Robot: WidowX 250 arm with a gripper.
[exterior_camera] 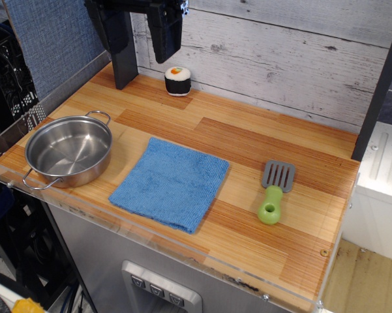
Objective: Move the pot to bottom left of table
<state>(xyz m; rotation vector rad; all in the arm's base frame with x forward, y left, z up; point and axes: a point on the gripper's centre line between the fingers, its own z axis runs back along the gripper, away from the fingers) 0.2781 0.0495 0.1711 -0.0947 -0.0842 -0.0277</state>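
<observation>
Overhead, claw [142,36]: two dark fingers pointing down, spread well apart, nothing between them; holds nothing.
Arm pose: hangs at the back left of the counter [248,150], high above the boards, close to the plank wall; wrist cut off by the top edge, so the upper arm cannot be read.
Nearest thing: sushi-roll toy [177,81] standing upright near the wall, just to the right of the claw and below it, apart from it.
Pot [68,150]: sits upright and empty at the near left corner, just behind the clear acrylic edge; one loop handle toward the back, one toward the front edge.
Why there: my judgement, the pot already lies where the task wants it, and the claw is parked clear of it.
Blue cloth [171,182]: flat, just right of the pot.
Spatula [274,192]: green handle, grey blade, well right.
</observation>
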